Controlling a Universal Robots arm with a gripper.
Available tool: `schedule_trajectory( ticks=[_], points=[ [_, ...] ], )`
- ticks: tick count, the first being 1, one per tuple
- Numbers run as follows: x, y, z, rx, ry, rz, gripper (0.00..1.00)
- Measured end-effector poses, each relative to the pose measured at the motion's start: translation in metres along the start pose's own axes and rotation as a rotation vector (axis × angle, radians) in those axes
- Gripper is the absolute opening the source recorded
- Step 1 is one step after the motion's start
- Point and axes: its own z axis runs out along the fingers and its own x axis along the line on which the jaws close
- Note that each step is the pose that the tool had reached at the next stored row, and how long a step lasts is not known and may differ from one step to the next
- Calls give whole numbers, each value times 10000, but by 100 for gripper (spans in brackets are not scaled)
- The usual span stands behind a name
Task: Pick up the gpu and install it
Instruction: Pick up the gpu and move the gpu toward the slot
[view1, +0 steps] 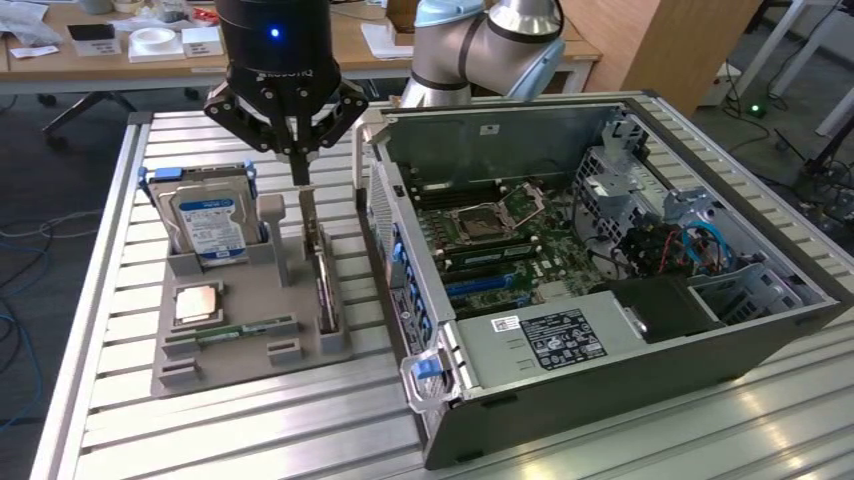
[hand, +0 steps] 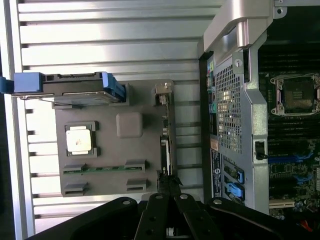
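Grey plastic holder (view1: 254, 375) on the slatted desk (view1: 200, 430) holds the gpu (view1: 320, 270) standing on edge, left of centre in the exterior view beside the open computer case (view1: 641, 390), and the gripper (view1: 302, 172) has its fingers (hand: 156, 212) closed on nothing above the exposed top edge.

Silver ribbed aluminium slat table (view1: 267, 430). Directly on it: one grey plastic parts holder (view1: 230, 376), toward the exterior view's left; one dark metal computer tower case (view1: 601, 400), side open, just beside the holder.
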Motion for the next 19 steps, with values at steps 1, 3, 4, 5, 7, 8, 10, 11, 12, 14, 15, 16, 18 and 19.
schedule_trajectory(
  ticks=[1, 3, 4, 5, 7, 8, 10, 11, 12, 14, 15, 16, 18, 19],
  points=[
    [0, 0, 0, -1, 0, 0, 11],
    [0, 0, 0, -1, -1, 0, 11],
    [0, 0, 0, -1, 0, 0, 11],
    [0, -1, 0, 0, 0, 0, 11],
    [0, -1, 0, -1, 0, 0, 11],
    [0, -1, 0, -1, 0, -1, 11],
    [0, -1, 0, -1, 0, 0, 11],
    [0, -1, 0, -1, 0, 0, 11],
    [0, -1, 0, -1, 0, 0, 17],
    [0, -1, 0, 0, 0, 0, 23],
    [0, -1, 0, 0, 0, -1, 29],
    [0, -1, 0, 0, 0, -1, 35],
    [0, -1, 0, -1, 0, -1, 42],
    [0, -1, 0, -1, 0, -1, 42]
  ],
)
